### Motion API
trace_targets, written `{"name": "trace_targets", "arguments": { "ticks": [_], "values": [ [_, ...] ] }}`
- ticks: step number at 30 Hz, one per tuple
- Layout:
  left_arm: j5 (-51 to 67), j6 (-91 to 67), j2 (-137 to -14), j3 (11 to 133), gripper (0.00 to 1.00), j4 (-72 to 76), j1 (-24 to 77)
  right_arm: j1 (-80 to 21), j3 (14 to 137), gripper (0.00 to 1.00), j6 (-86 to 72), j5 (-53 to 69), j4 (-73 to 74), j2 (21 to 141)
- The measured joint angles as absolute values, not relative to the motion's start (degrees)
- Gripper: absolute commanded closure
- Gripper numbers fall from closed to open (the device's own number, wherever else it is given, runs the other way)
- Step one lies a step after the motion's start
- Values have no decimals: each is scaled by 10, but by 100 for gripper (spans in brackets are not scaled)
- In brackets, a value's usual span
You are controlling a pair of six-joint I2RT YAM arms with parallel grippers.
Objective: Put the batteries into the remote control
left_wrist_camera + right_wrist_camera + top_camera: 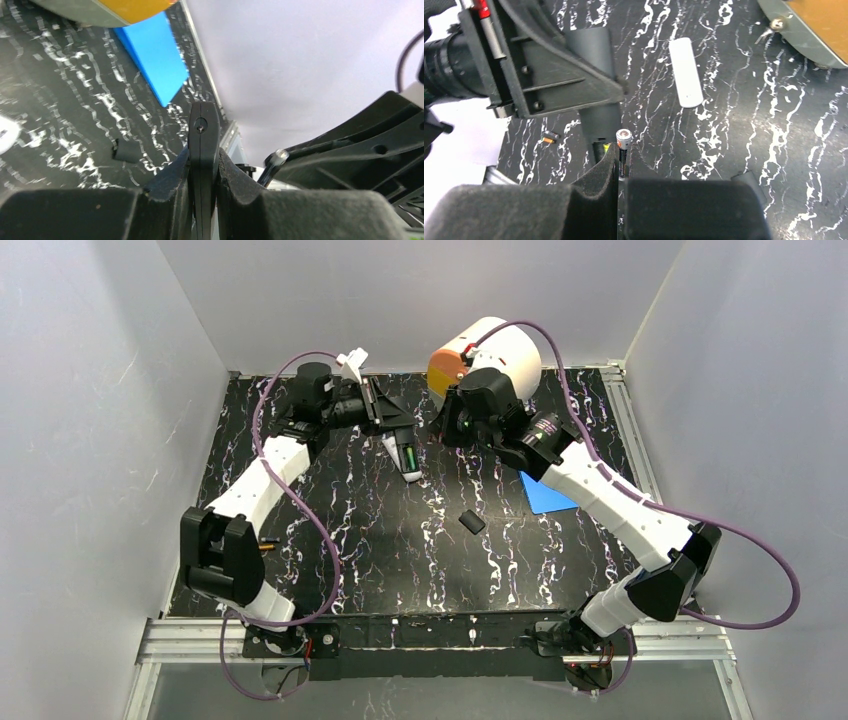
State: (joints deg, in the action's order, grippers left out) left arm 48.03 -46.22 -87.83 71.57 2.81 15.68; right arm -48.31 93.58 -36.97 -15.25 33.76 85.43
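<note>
Black cover (470, 522): flat on table (380, 570), near middle. Right gripper (621, 167): clenched on a battery (623, 142), held upright just beside the remote (596, 75). Left gripper (203, 162): clamped on that remote, green cell (408, 456) showing in its bay. Orange-ended drum (487, 358): farthest back.

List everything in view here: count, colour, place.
dark grey plastic remote control: one, dark grey, clamped in left end effector
green cylindrical battery: one, green, seated in that remote
silver-capped cylindrical battery: one, dark, pinched in right end effector
small orange battery: one, orange, table's left side
slim white plastic remote: one, white, lying on table
small black plastic cover: one, black, mid-table
flat blue sheet: one, blue, right of centre
white cylinder with orange end: one, far edge
end effectors: two, black, both shut, above table's far half
</note>
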Motion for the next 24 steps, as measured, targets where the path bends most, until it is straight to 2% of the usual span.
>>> {"name": "trace_targets", "arguments": {
  "ticks": [10, 24],
  "values": [
    [518, -536, -905, 744, 100, 97, 174, -484, 927, 92, -357, -86, 309, 854],
    [526, -586, -914, 749, 100, 112, 173, -489, 912, 89, -332, -58, 280, 854]
  ]
}}
